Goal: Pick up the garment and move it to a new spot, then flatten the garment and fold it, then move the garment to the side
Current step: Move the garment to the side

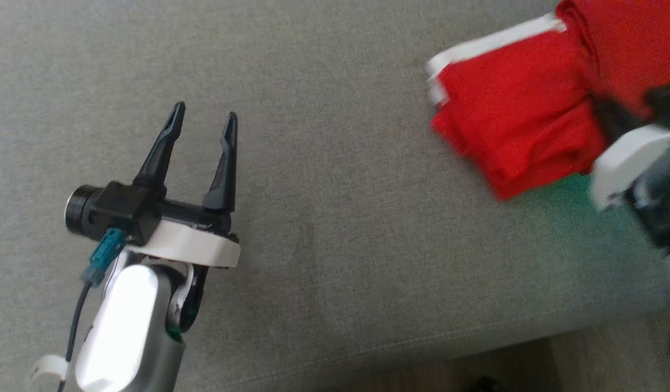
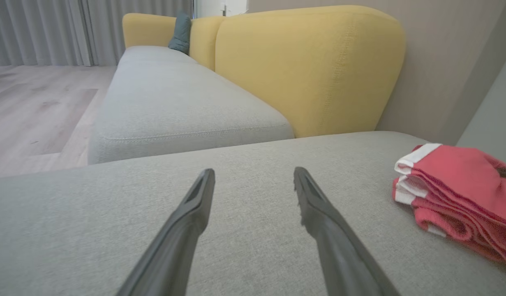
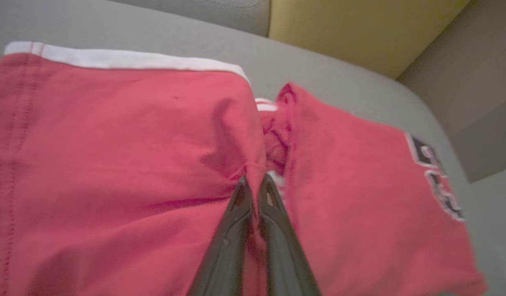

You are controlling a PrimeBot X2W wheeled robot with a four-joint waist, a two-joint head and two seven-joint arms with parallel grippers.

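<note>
The garment (image 1: 514, 114) is red with white trim, folded into a thick stack on the grey sofa seat at the head view's upper right. Its layered white edges show in the left wrist view (image 2: 454, 193). My right gripper (image 3: 255, 181) is shut on a pinch of the garment's red cloth (image 3: 113, 164) near the middle fold; in the head view that gripper (image 1: 612, 117) is blurred at the right edge. My left gripper (image 1: 204, 117) hovers open over bare cushion at the lower left, well apart from the garment, with nothing between its fingers (image 2: 195, 205).
The grey sofa seat (image 1: 340, 190) spreads wide between my left gripper and the garment. Its front edge and wooden floor (image 1: 585, 359) lie at the head view's lower right. A yellow backrest (image 2: 310, 65) rises behind, with a second grey cushion (image 2: 174, 102) and a dark pillow (image 2: 181, 33) beyond.
</note>
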